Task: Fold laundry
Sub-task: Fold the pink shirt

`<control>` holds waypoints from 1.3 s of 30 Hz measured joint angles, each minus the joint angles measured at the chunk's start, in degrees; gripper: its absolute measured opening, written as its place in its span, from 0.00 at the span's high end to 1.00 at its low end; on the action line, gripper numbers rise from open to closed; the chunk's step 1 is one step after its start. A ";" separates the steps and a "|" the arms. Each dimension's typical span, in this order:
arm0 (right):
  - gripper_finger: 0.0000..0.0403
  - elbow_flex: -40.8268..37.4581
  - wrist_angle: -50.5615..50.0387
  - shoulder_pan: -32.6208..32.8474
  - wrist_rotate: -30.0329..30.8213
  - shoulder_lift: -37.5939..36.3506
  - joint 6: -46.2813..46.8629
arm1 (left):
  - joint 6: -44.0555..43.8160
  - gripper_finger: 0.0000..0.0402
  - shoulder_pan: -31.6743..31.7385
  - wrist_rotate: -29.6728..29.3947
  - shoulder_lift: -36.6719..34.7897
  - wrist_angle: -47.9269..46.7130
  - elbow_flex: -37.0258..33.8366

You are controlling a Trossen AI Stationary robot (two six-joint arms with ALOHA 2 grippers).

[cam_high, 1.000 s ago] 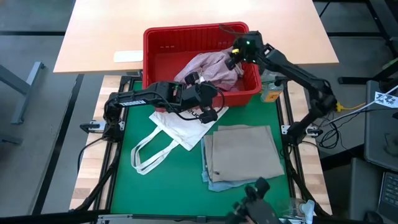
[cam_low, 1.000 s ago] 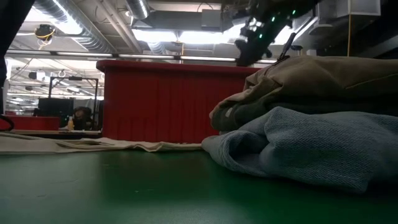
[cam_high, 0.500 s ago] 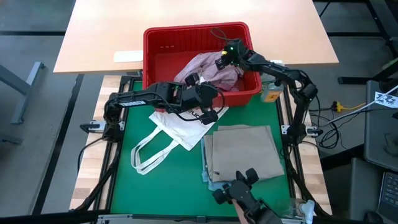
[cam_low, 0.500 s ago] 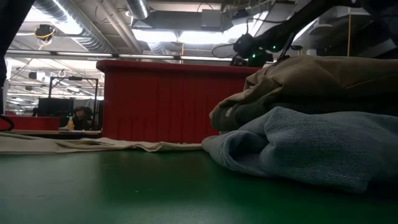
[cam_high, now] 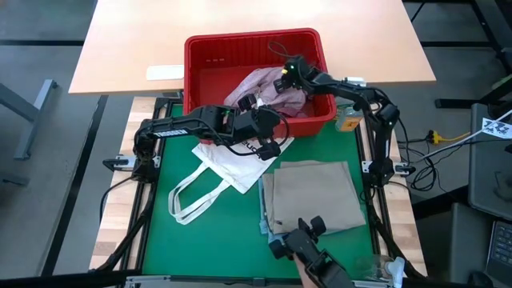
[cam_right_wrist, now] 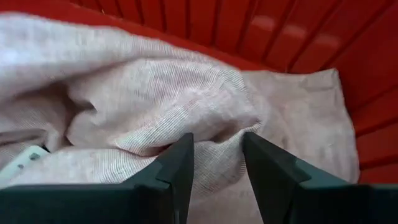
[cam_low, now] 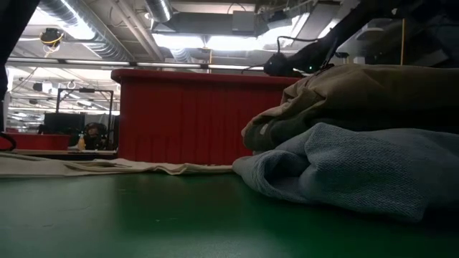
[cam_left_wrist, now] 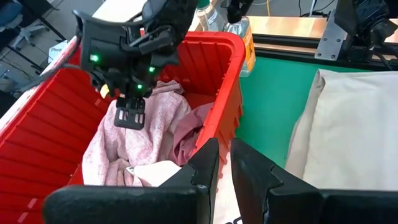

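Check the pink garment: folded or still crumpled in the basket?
Crumpled. The pink garment lies bunched in the red basket, right hand open over it.

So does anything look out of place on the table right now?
Only the tote bag: it lies flat but askew on the mat, partly under the left gripper. The folded stack looks tidy.

red slotted basket [cam_high: 206, 60] at far edge of green mat [cam_high: 216, 232], white tote bag [cam_high: 228, 164] with loop handles flat on mat, clear bottle [cam_high: 348, 118] beside basket, wooden bench [cam_high: 128, 48] behind
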 joint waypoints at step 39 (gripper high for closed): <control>0.88 0.00 -0.15 0.04 -1.75 5.99 -0.33 | 0.18 0.90 0.02 -0.02 0.02 0.02 0.01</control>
